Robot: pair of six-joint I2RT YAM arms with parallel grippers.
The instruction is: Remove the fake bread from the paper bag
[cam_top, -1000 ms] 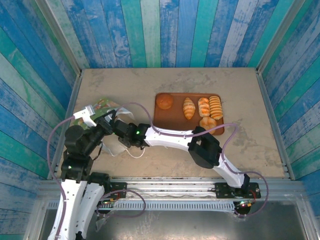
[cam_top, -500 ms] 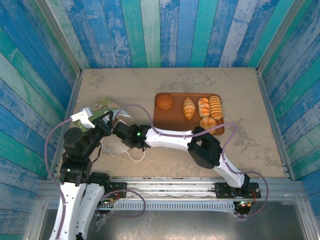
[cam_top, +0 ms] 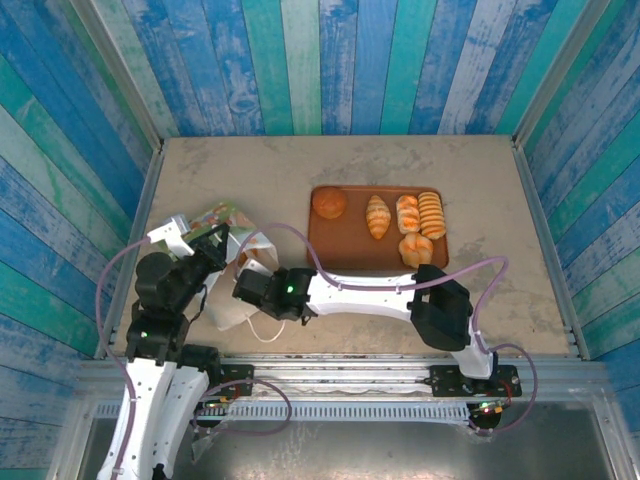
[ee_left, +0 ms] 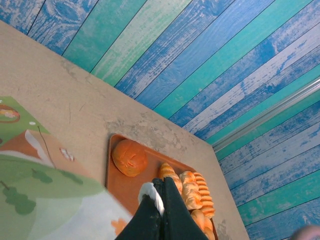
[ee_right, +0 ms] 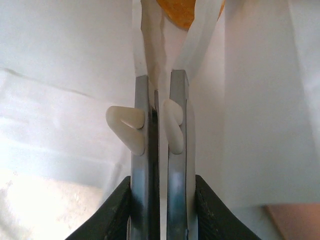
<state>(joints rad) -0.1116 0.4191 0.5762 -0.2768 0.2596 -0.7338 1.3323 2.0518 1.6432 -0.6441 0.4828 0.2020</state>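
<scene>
On the beige table (cam_top: 500, 170), the left gripper (ee_left: 159, 187) is pinching the paper bag (cam_top: 213, 214) at the near left and the right gripper is holding a pair of tongs inside it, while some fake bread (cam_top: 378, 216) is lying on a tray (cam_top: 340, 245) to their right.

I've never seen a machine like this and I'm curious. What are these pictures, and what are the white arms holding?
This is a robot: a left arm and a right arm, each ending in a two-finger claw. The big picture looks down from above. The other two come from small cameras on the wrists, so each claw's own fingers show. On the table sits a brown tray of toy bread, like a round bun and a croissant. Beside it is a white paper bag with a green picture. The left claw is shut on a white bit of the bag. The right claw is holding a pair of tongs. What is inside the bag, I cannot tell.
</scene>
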